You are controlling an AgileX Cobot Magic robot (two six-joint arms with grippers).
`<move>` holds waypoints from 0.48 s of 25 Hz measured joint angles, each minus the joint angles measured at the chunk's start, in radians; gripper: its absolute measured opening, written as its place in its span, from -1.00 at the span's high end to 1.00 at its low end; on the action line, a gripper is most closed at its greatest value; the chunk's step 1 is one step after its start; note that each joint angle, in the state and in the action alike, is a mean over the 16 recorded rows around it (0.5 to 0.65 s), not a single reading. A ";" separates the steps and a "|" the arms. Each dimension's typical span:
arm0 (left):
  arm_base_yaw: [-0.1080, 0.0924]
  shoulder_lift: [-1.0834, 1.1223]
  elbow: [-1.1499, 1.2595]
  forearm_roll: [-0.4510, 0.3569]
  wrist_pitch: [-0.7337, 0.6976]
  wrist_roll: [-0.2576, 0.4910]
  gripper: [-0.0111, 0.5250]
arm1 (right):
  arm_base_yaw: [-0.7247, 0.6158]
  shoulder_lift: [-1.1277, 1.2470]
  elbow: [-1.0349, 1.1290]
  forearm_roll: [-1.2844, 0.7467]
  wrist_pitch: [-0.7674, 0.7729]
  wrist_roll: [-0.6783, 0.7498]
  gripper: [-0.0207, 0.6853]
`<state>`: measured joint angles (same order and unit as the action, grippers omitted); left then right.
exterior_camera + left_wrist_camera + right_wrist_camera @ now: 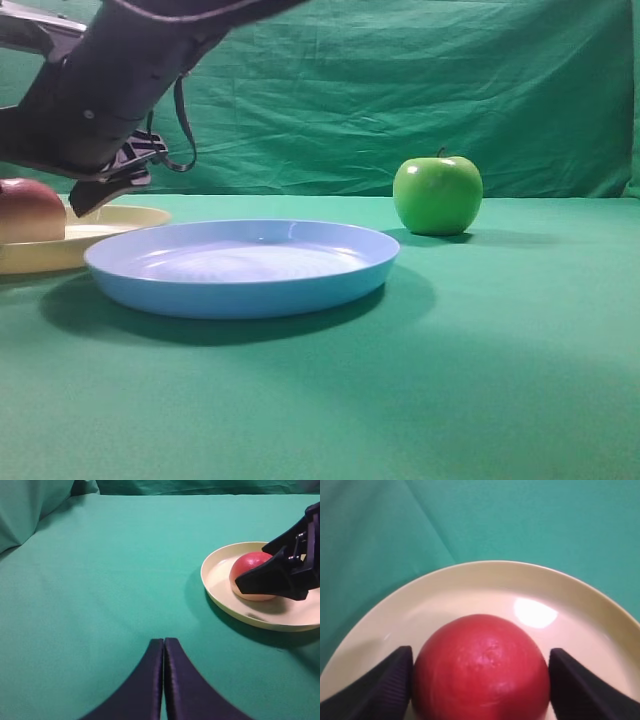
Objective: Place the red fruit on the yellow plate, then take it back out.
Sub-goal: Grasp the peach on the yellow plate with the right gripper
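The red fruit point(481, 667) is seated on the yellow plate point(580, 605) at the far left of the bench point(500, 380). It is bracketed by the right end effector point(481, 680), whose fingers point(375, 690) lie against both its sides. The left end effector point(164, 680) is seen pressed together, empty. A blue plate point(240, 265) lies centrally; a green apple point(437, 194) stands right.

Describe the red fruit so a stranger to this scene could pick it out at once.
On the green cloth, find the yellow plate at the far left of the high view, behind the larger blue plate. The red fruit sits on it, between the right gripper jaws. It is round, smooth and red, unlike the shiny green apple standing alone on the cloth.
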<state>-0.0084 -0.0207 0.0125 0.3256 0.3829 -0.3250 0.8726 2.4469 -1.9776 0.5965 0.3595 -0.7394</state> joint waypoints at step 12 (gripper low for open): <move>0.000 0.000 0.000 0.000 0.000 0.000 0.96 | -0.053 -0.147 -0.006 -0.121 0.225 0.124 0.39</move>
<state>-0.0084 -0.0207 0.0125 0.3256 0.3829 -0.3250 0.8193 2.2998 -1.9831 0.4755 0.5849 -0.6152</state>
